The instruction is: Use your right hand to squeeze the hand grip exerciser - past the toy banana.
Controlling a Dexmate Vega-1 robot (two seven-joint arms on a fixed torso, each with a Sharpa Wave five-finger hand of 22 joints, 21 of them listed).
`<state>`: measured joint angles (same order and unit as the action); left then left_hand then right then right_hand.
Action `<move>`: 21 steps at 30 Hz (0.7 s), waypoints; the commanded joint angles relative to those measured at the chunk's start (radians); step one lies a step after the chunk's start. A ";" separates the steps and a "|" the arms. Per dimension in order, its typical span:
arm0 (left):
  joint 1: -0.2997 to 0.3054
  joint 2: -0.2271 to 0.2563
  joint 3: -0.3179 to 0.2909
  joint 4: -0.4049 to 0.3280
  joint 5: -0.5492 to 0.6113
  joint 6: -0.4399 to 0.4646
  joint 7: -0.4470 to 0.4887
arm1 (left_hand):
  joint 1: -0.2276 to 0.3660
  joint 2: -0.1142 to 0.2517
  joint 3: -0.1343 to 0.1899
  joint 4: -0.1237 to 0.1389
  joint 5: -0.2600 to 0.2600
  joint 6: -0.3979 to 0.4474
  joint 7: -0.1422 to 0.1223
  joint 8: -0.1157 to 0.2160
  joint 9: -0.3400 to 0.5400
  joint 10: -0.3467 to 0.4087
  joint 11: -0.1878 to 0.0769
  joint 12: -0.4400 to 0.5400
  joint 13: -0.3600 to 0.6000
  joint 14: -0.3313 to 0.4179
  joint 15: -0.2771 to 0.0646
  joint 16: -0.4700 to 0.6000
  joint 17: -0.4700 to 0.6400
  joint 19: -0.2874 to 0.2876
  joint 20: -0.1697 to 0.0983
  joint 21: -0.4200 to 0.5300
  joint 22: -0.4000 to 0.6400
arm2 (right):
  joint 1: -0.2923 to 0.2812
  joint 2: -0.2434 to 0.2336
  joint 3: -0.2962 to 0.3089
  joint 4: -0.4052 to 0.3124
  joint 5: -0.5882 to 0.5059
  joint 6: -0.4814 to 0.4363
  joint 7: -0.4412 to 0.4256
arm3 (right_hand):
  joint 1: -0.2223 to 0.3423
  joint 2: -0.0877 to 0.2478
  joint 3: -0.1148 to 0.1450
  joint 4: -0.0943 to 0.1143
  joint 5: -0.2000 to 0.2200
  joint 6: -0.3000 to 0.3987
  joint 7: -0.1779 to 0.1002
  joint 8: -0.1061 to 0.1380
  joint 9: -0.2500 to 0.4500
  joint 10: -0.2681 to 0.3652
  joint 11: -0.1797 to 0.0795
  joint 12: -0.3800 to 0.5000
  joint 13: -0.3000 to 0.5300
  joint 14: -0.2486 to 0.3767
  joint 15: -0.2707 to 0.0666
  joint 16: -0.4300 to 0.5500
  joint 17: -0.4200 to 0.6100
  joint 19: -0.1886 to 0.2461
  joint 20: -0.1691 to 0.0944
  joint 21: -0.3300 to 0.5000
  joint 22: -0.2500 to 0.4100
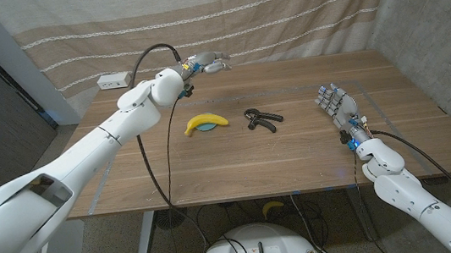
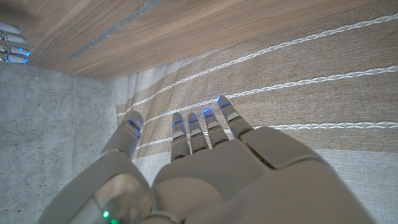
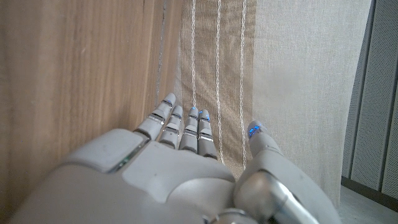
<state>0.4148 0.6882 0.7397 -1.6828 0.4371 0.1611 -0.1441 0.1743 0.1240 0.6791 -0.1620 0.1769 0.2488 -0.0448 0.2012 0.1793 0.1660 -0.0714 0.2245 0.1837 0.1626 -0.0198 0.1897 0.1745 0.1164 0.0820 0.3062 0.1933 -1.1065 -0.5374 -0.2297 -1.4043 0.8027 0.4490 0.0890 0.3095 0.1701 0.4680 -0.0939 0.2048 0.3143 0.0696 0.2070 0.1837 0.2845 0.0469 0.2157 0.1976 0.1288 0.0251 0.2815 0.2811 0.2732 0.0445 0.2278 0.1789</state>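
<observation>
Beige curtain with pale stripes hangs behind the wooden worktop, and a grey concrete wall stands on the robot's right side of it. Places below are told from the toy banana, which lies near the middle of the worktop on a small blue disc.

Largest in the head view is the left arm, which comes in on the banana's left and reaches past it toward the curtain. Its left hand hangs above the far edge of the worktop, beyond the banana, with the fingers spread and nothing in them; the left wrist view shows the same hand with straight, parted fingers against the curtain.

On the banana's right, well apart from it, the right hand stands over the worktop near the right edge, fingers stretched out and apart, holding nothing. The right wrist view shows that hand with its fingers pointing along the wood toward the curtain.

Between the banana and the right hand, just beside the banana, lies the black hand grip exerciser, flat on the wood and untouched.

Beyond the banana, at the far left corner, a white power strip sits.
</observation>
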 commanded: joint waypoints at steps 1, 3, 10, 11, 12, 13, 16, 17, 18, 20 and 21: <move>-0.036 -0.027 0.034 0.035 0.024 0.002 -0.039 | 0.011 0.003 0.000 -0.007 -0.005 0.008 0.002 0.001 0.003 0.002 -0.002 -0.007 0.005 -0.002 -0.002 -0.001 0.003 -0.005 0.003 -0.004 0.002 | 0.000 0.003 0.005 0.009 0.012 -0.002 0.009 | 0.001 -0.004 0.001 -0.006 0.008 0.011 0.001 -0.004 0.005 0.010 -0.002 -0.003 0.005 0.006 0.004 0.006 0.005 0.009 0.003 -0.006 0.004; -0.041 -0.032 0.040 0.042 0.029 0.003 -0.044 | 0.012 0.003 0.000 -0.007 -0.005 0.010 0.002 0.002 0.003 0.003 -0.002 -0.007 0.005 -0.002 -0.003 -0.001 0.003 -0.007 0.003 -0.004 0.002 | 0.001 0.003 0.005 0.011 0.013 -0.002 0.009 | 0.001 -0.004 0.001 -0.007 0.008 0.013 0.001 -0.003 0.005 0.011 -0.001 -0.003 0.005 0.006 0.005 0.006 0.005 0.009 0.003 -0.006 0.004; -0.061 -0.047 0.062 0.063 0.044 0.001 -0.065 | 0.018 0.003 0.001 -0.009 -0.004 0.014 -0.001 0.001 0.003 0.001 -0.003 -0.010 0.005 -0.004 -0.003 -0.002 0.003 -0.009 0.002 -0.007 0.002 | 0.005 0.004 0.007 0.020 0.017 -0.004 0.014 | 0.001 -0.004 0.001 -0.007 0.008 0.013 0.001 -0.004 0.005 0.012 0.000 -0.003 0.006 0.006 0.006 0.006 0.007 0.009 0.003 -0.006 0.004; -0.063 -0.048 0.065 0.064 0.048 0.002 -0.066 | 0.019 0.003 0.001 -0.009 -0.004 0.014 -0.001 0.001 0.003 0.001 -0.003 -0.010 0.005 -0.004 -0.003 -0.002 0.003 -0.010 0.002 -0.007 0.002 | 0.006 0.004 0.007 0.023 0.016 -0.002 0.015 | 0.001 -0.004 0.001 -0.007 0.008 0.013 0.002 -0.004 0.005 0.012 0.000 -0.003 0.006 0.005 0.005 0.006 0.007 0.009 0.003 -0.006 0.004; -0.064 -0.049 0.066 0.065 0.050 0.002 -0.067 | 0.020 0.003 0.001 -0.010 -0.004 0.014 -0.001 0.001 0.003 -0.001 -0.003 -0.011 0.005 -0.005 -0.004 -0.002 0.003 -0.011 0.002 -0.008 0.002 | 0.007 0.005 0.008 0.026 0.017 -0.001 0.018 | 0.000 -0.004 0.001 -0.007 0.008 0.014 0.002 -0.004 0.005 0.012 0.000 -0.003 0.006 0.005 0.006 0.006 0.007 0.009 0.004 -0.006 0.004; -0.065 -0.050 0.067 0.067 0.049 0.001 -0.068 | 0.021 0.003 0.001 -0.010 -0.004 0.013 -0.002 0.000 0.003 -0.002 -0.006 -0.011 0.005 -0.006 -0.005 -0.002 0.003 -0.011 0.002 -0.008 0.002 | 0.008 0.005 0.008 0.027 0.019 0.000 0.020 | 0.000 -0.004 0.001 -0.007 0.008 0.014 0.002 -0.004 0.005 0.012 0.000 -0.003 0.006 0.005 0.005 0.006 0.007 0.009 0.003 -0.007 0.004; -0.069 -0.054 0.070 0.070 0.047 0.002 -0.078 | 0.023 0.003 0.001 -0.011 -0.004 0.013 -0.003 0.000 0.003 -0.005 -0.006 -0.013 0.005 -0.007 -0.005 -0.003 0.003 -0.012 0.000 -0.009 0.002 | 0.010 0.005 0.008 0.030 0.017 0.000 0.022 | 0.000 -0.004 0.001 -0.008 0.008 0.014 0.002 -0.004 0.005 0.012 0.000 -0.003 0.006 0.005 0.005 0.006 0.008 0.009 0.004 -0.007 0.004; -0.070 -0.054 0.073 0.071 0.050 0.003 -0.082 | 0.024 0.002 0.002 -0.011 -0.003 0.013 -0.003 0.000 0.003 -0.007 -0.005 -0.014 0.005 -0.007 -0.004 -0.003 0.003 -0.011 0.000 -0.009 0.002 | 0.011 0.005 0.008 0.031 0.018 0.001 0.024 | 0.000 -0.004 0.001 -0.008 0.008 0.014 0.002 -0.004 0.005 0.012 0.000 -0.003 0.006 0.005 0.004 0.006 0.008 0.009 0.004 -0.007 0.004; -0.071 -0.055 0.075 0.071 0.053 0.005 -0.085 | 0.025 0.002 0.002 -0.012 -0.003 0.013 -0.003 0.000 0.003 -0.007 -0.006 -0.014 0.005 -0.008 -0.004 -0.003 0.003 -0.012 -0.001 -0.009 0.001 | 0.011 0.006 0.008 0.033 0.018 0.003 0.025 | 0.000 -0.004 0.001 -0.008 0.008 0.014 0.002 -0.004 0.005 0.012 0.000 -0.003 0.006 0.005 0.005 0.006 0.008 0.009 0.004 -0.007 0.004; -0.075 -0.055 0.082 0.068 0.061 0.014 -0.096 | 0.028 0.001 0.002 -0.014 -0.003 0.013 -0.005 0.000 0.003 -0.010 -0.005 -0.016 0.005 -0.009 -0.004 -0.003 0.003 -0.012 -0.002 -0.010 0.001 | 0.012 0.006 0.009 0.034 0.016 0.006 0.024 | 0.000 -0.004 0.001 -0.008 0.008 0.015 0.002 -0.004 0.005 0.014 0.001 -0.003 0.006 0.005 0.005 0.006 0.008 0.009 0.004 -0.007 0.004; -0.075 -0.056 0.085 0.067 0.065 0.016 -0.097 | 0.031 0.000 0.003 -0.015 -0.002 0.013 -0.006 0.000 0.003 -0.013 -0.008 -0.018 0.005 -0.010 -0.004 -0.004 0.003 -0.012 -0.002 -0.010 0.001 | 0.011 0.005 0.009 0.033 0.014 0.006 0.024 | 0.000 -0.004 0.001 -0.008 0.008 0.014 0.002 -0.004 0.005 0.013 0.000 -0.003 0.006 0.005 0.005 0.006 0.008 0.009 0.004 -0.007 0.004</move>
<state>0.3587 0.6446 0.7964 -1.6262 0.4786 0.1630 -0.2082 0.1908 0.1234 0.6789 -0.1702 0.1769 0.2576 -0.0465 0.2012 0.1792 0.1620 -0.0752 0.2091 0.1837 0.1570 -0.0253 0.1898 0.1743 0.1057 0.0821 0.2994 0.1931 -1.1006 -0.5334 -0.2230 -1.3815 0.8175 0.4490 0.1047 0.3095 0.1701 0.4652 -0.0967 0.2048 0.3233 0.0713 0.2031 0.1836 0.2859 0.0483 0.2157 0.2026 0.1288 0.0251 0.2815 0.2860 0.2731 0.0446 0.2206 0.1789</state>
